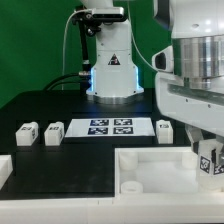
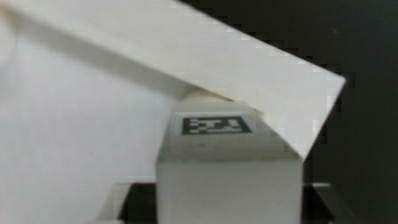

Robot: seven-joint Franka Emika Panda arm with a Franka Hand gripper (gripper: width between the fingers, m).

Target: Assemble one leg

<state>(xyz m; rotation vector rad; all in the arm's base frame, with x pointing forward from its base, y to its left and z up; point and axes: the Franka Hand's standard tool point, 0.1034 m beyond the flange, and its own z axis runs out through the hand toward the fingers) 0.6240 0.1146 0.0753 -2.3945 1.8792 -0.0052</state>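
Leg [image 1: 208, 160] sits between my gripper's [image 1: 207, 168] jaws, which look closed on it over the tray part's [image 1: 150, 170] corner; the wrist view shows its tag [image 2: 215, 125] just past the fingers [image 2: 222, 185]. I judge the risk is misalignment: I can't see the hole beneath, so a tilted leg could jam or slip sideways. Three spare legs [image 1: 54, 131] lie well apart.

Exterior view: arm's gripper [image 1: 205, 150] low at the view's right edge, a tagged leg [image 1: 209, 163] between its fingers, over the white tray part [image 1: 150, 170]. Three loose legs and the marker board [image 1: 110, 127] lie on the black table [image 1: 60, 165].
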